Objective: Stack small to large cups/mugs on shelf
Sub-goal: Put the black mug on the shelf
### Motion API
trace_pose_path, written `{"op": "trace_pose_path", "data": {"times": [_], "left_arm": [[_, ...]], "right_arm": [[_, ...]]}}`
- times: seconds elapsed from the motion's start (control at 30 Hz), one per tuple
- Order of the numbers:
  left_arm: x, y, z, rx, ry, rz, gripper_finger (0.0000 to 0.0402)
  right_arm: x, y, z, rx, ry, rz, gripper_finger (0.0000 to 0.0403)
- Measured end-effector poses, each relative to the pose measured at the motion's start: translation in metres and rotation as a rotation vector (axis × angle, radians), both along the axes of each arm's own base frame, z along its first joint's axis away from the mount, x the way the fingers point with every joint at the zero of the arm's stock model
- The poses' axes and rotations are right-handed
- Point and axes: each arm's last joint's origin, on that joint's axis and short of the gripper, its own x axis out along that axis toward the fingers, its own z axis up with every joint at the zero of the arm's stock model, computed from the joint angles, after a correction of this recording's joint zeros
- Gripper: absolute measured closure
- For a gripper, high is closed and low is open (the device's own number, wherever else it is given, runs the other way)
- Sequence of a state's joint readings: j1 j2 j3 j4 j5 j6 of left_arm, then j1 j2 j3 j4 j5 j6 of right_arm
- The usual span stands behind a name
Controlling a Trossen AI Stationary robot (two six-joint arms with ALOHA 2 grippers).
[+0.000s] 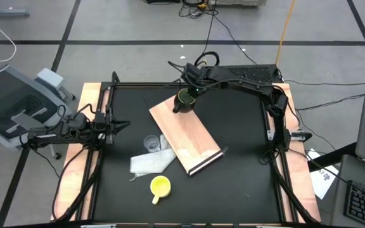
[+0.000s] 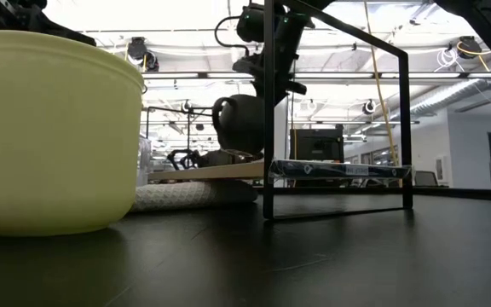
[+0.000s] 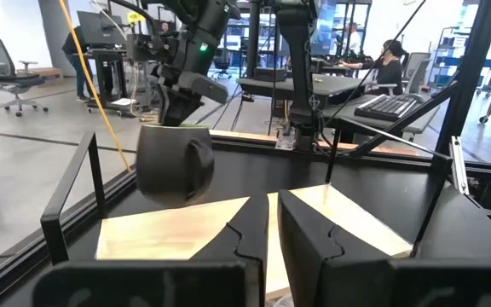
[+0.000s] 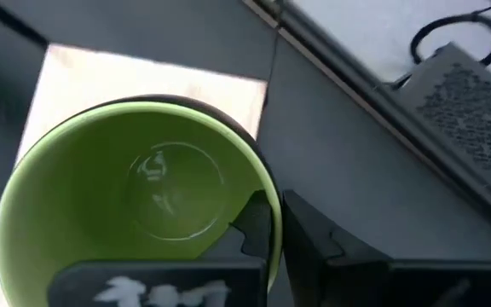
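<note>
A dark olive mug (image 1: 182,101) with a bright green inside (image 4: 143,196) hangs over the far left end of the light-wood shelf (image 1: 189,136), with my right gripper (image 4: 275,213) shut on it. In the low view the mug (image 2: 237,124) is clear of the board and tilted. A clear cup (image 1: 151,144) stands beside the shelf's left edge. The yellow mug (image 1: 160,185) stands near the table's front. My left gripper (image 1: 120,125) waits shut at the table's left edge. My right gripper holds the olive mug by its rim (image 4: 267,192), one finger inside the mug (image 4: 254,226) and one outside (image 4: 314,243). The fingers slant down from the table's far right. The mug hangs below them, tilted, its handle (image 3: 201,162) toward the left arm, lifted clear of the shelf.
A white cloth-like sheet (image 1: 149,163) lies between the clear cup and the yellow mug, against the shelf's left edge. A black frame (image 2: 267,111) of thin bars runs round the table. The shelf's dark edge strip (image 1: 208,160) faces the near right.
</note>
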State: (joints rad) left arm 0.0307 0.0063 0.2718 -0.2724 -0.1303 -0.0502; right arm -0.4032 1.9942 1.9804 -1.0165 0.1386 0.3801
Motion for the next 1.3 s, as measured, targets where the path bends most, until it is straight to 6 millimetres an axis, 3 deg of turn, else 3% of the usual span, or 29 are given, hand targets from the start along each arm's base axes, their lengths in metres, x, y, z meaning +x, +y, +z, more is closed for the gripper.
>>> {"op": "trace_pose_path", "data": {"times": [0.17,0.43,1.3], "left_arm": [[0.000,0.000,0.000,0.000,-0.001,0.000,0.0369],[0.000,0.000,0.000,0.000,-0.001,-0.001,0.0369],[0.000,0.000,0.000,0.002,0.001,-0.002,0.0369]], "right_arm": [[0.008,0.008,-0.004,-0.018,-0.003,0.018,0.0398],[0.024,0.014,-0.032,0.002,0.054,0.038,0.0398],[0.031,0.024,-0.033,-0.059,0.055,0.007,0.0385]]}}
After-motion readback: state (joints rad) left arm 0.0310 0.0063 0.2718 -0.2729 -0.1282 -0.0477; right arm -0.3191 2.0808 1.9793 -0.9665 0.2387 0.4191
